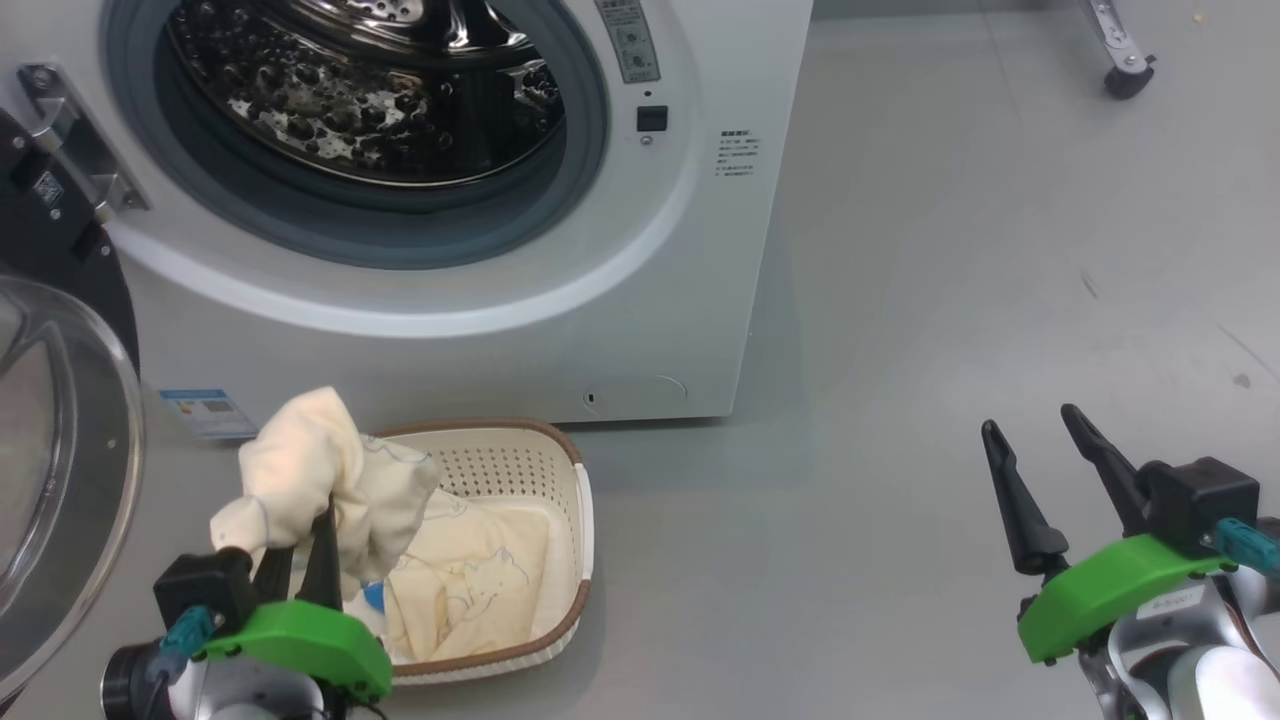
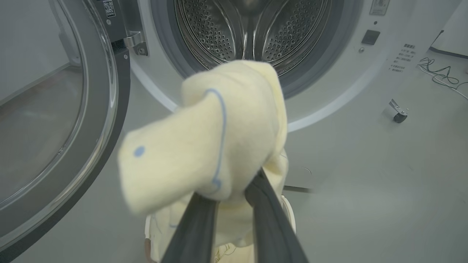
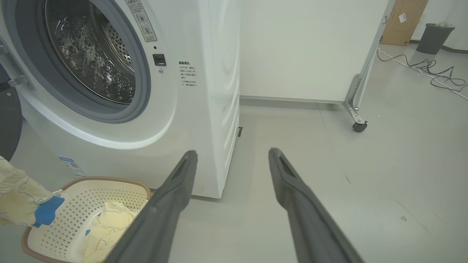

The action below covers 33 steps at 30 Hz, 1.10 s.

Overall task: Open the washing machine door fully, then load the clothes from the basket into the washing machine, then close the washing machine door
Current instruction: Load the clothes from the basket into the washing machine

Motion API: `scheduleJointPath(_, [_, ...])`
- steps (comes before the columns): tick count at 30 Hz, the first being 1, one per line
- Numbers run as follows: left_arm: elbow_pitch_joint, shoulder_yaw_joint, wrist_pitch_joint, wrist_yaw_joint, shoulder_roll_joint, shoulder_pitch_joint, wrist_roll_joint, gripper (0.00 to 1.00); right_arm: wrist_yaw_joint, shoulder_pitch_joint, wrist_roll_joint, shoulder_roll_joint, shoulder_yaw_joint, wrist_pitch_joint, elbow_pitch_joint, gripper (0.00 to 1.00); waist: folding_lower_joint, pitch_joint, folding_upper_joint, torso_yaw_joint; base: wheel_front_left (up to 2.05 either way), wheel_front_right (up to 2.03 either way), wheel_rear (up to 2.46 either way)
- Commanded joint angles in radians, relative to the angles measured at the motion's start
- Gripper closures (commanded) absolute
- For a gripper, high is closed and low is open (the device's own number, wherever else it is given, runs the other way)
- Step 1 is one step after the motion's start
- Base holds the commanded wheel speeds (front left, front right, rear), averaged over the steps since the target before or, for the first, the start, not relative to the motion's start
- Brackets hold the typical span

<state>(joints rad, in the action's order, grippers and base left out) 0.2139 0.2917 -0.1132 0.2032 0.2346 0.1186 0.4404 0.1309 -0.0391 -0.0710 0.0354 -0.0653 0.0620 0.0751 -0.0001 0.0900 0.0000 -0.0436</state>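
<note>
Labels [image 3: 187, 74] on the washing machine [image 3: 175, 120] are too small to read.

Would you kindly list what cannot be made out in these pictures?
Basket floor, head view: covered by clothes; their number is unclear.
Washing machine door, head view: cut off by the left edge.
Left gripper fingertips, left wrist view: buried in the held garment.
Label on the washing machine, head view: print too small to read.

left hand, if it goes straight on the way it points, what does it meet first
Likely the gasket or the drum beyond; the cloth it holds hides the exact line.
</note>
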Motion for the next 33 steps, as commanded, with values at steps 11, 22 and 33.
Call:
scheduleJointPath(11, [0.012,-0.057,0.039,-0.018,0.05,0.261,0.009,1.0,0.0,0.091,-0.051,0.015,0.037,-0.04,0.009,0.0,0.0001,0.153,0.0,-0.109,0.0,0.0,0.0])
scheduleJointPath(22, [0.185,-0.077,0.181,-0.086,0.137,0.613,0.023,1.0,0.0,0.177,-0.129,0.015,0.072,-0.129,-0.068,0.0,0.0001,0.361,0.0,-0.224,0.0,0.0,0.0])
scheduleJointPath(33, [0.354,-0.096,0.409,-0.151,0.248,0.978,0.056,1.0,0.0,0.269,-0.195,0.015,0.14,-0.226,-0.169,0.0,0.0001,0.52,0.0,-0.296,0.0,0.0,0.0])
